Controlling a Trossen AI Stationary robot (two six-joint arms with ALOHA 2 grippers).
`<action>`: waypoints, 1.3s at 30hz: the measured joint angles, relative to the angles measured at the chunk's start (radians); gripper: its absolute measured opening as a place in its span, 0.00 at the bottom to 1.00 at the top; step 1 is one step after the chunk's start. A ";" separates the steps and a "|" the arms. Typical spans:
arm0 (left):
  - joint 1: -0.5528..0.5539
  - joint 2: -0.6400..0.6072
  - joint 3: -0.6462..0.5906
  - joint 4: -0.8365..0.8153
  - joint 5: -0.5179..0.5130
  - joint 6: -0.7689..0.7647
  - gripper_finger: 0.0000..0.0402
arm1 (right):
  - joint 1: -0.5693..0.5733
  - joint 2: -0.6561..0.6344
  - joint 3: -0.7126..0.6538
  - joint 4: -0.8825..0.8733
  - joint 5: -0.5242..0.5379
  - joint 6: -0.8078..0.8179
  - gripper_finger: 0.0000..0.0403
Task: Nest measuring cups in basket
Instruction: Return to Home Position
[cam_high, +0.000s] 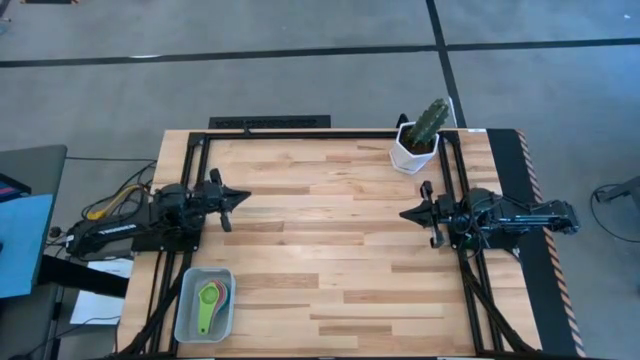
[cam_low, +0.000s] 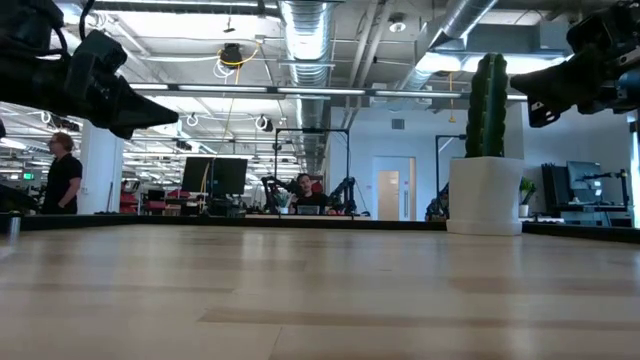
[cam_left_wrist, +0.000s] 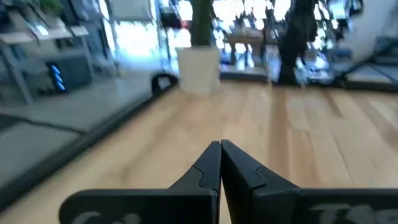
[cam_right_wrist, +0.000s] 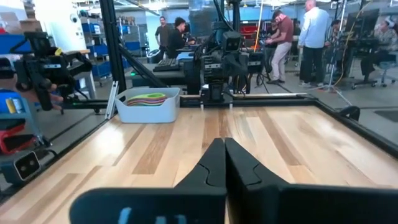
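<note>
The pale basket (cam_high: 205, 304) sits on the table near its near-left corner and shows again in the right wrist view as the basket (cam_right_wrist: 149, 106). Inside it the measuring cups (cam_high: 213, 298) lie stacked together, green, yellow, pink and orange edges showing; the cups (cam_right_wrist: 147, 98) peek over the rim. My left gripper (cam_high: 245, 196) hovers shut above the table's left side, well clear of the basket. My right gripper (cam_high: 403, 212) hovers shut over the right side. Both fingertip pairs meet: left (cam_left_wrist: 220, 145), right (cam_right_wrist: 219, 141).
A white faceted pot with a green cactus (cam_high: 422, 140) stands near the far right corner, seen also as the cactus pot (cam_low: 484, 180). Bare wood lies between the two arms (cam_high: 320, 230). People and desks show in the room beyond the table.
</note>
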 joint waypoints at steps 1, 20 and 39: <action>0.000 0.001 0.000 -0.021 0.014 -0.007 0.00 | 0.000 0.000 0.000 -0.003 0.000 -0.006 0.02; 0.000 0.027 -0.002 -0.014 0.036 -0.039 0.00 | 0.000 0.000 0.000 -0.012 0.005 -0.024 0.12; 0.000 0.027 -0.003 -0.014 0.035 -0.039 0.00 | 0.000 0.000 0.000 -0.012 0.006 -0.023 0.12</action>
